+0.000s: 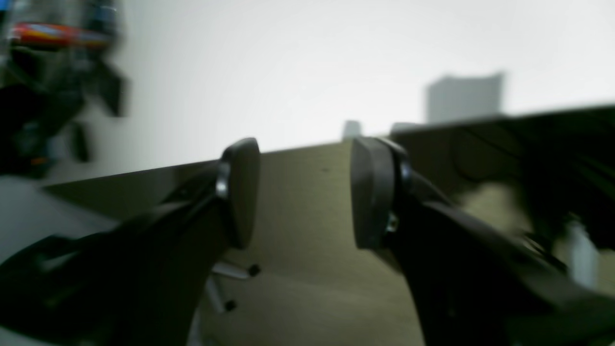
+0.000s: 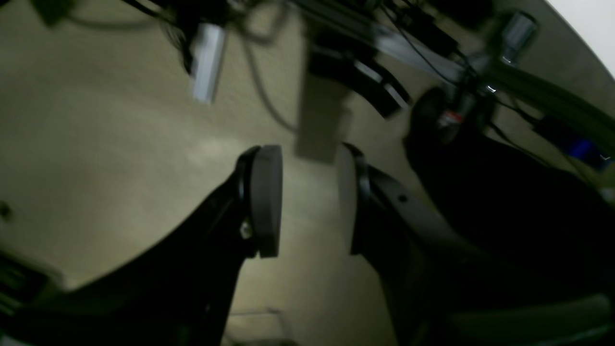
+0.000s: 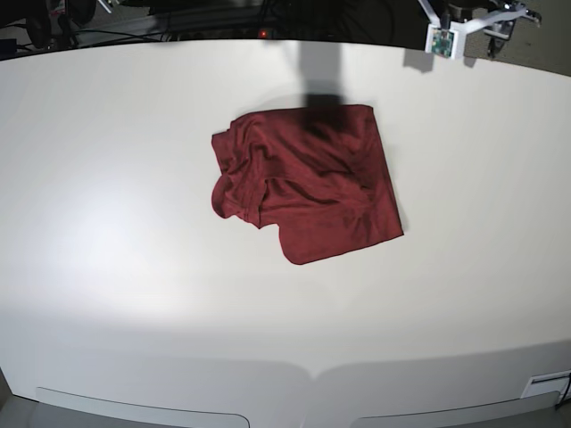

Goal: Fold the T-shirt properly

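The left gripper [image 1: 305, 192] stands with its two dark pads well apart and nothing between them, the table's edge and the floor behind it; the right gripper [image 2: 307, 199] is likewise parted, a clear gap between its pads, holding nothing above the table surface. The left gripper shows at the top right of the base view. There the T-shirt [image 3: 308, 183], dark red and folded into a rough, wrinkled rectangle with bunched cloth along its left edge, lies on the white table [image 3: 107, 223] slightly above centre.
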{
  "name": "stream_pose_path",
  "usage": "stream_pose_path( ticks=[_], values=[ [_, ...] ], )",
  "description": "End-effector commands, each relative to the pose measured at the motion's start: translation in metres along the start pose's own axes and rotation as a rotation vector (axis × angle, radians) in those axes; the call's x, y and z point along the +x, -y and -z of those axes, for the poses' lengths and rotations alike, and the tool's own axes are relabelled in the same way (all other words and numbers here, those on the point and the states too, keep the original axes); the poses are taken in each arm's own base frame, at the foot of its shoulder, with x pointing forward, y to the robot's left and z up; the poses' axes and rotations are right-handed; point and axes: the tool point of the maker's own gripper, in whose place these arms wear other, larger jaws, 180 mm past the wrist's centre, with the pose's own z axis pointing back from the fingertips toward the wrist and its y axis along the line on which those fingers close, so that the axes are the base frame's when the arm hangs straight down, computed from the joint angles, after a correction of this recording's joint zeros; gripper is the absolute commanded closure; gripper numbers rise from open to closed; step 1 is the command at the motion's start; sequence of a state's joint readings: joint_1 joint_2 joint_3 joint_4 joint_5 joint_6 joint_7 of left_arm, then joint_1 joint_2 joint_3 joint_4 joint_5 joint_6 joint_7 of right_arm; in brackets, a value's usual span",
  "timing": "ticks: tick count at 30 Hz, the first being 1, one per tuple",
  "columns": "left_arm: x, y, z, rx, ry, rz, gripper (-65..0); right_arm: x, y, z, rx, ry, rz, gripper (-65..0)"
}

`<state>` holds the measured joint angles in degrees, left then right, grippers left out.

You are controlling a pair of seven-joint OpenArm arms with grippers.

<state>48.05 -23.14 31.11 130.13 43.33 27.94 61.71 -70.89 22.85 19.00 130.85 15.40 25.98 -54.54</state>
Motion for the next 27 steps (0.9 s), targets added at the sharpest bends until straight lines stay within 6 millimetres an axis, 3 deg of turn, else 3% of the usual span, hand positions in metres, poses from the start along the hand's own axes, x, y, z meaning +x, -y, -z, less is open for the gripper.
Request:
stream_pose_path(
  ticks=[1,5,8,12,17,20,24,27],
  values=[
    [-0.003,0.000,-0.002,0.000,0.005,0.002,-29.8,-0.013,0.000,0.005,0.011,-0.043,0.010,-19.7],
    [-0.036,0.009,0.002,0.032,-0.071,0.022,-29.8,-0.059,-0.007,0.041,0.078,-0.188,0.053,-19.7],
    [-0.066,0.027,0.010,0.019,-0.123,0.089,-29.8,-0.095,-0.014,0.068,0.131,-0.302,0.078,-19.7],
    [-0.118,0.059,0.028,-0.039,-0.195,0.183,-29.8,-0.118,-0.018,0.104,0.166,-0.395,0.078,-19.7],
    [-0.193,0.067,0.070,-0.016,-0.379,0.215,-29.8,-0.116,-0.017,0.145,0.195,-0.444,0.059,-19.7],
    [-0.231,0.079,0.102,-0.121,-0.491,0.167,-29.2,-0.105,-0.018,0.168,0.213,-0.440,0.045,-19.7],
    [-0.261,0.123,0.123,-0.435,-0.565,0.040,-29.1,-0.085,-0.015,0.195,0.225,-0.405,0.029,-19.7],
    [-0.272,0.138,0.129,-0.535,-0.584,-0.024,-29.2,-0.075,-0.006,0.210,0.219,-0.404,0.021,-19.7]
  ],
)
